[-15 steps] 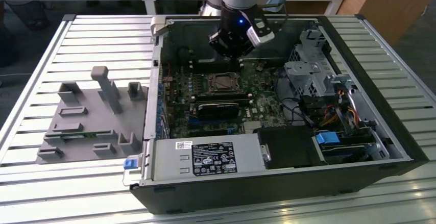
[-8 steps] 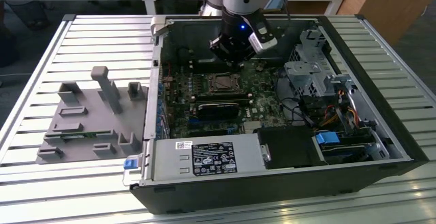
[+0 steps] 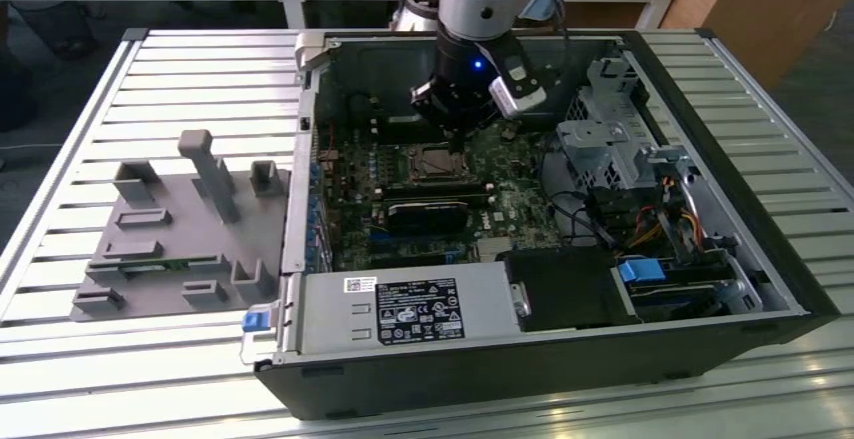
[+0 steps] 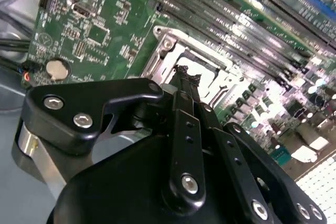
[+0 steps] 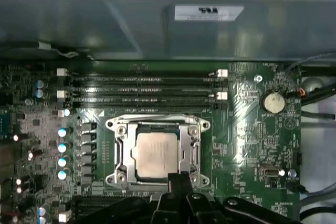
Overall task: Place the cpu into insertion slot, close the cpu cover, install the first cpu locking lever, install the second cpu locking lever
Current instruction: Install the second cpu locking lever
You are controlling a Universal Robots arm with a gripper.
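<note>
The cpu [image 5: 154, 153] lies flat in the socket on the green motherboard [image 5: 252, 129], silver top up; in the exterior view the cpu [image 3: 434, 164] sits mid-board inside the open case. The cpu cover [image 5: 157, 125], a silver frame, lies down around it. My gripper [image 5: 178, 179] hangs just over the socket's edge, fingers pressed together with nothing between them. In the second wrist view the gripper [image 4: 183, 72] tip points at the socket frame [image 4: 168, 51]. From outside, the gripper [image 3: 458, 142] stands right beside the socket. I cannot tell how the locking levers stand.
Memory slots [image 5: 147, 90] run along one side of the socket, and a coin battery [image 5: 272, 102] sits near them. A black ribbed heatsink [image 3: 424, 214], the power supply [image 3: 400, 314], a drive cage [image 3: 607, 144] and cables [image 3: 667, 224] crowd the case. A grey fixture [image 3: 174, 229] lies outside at the exterior view's left.
</note>
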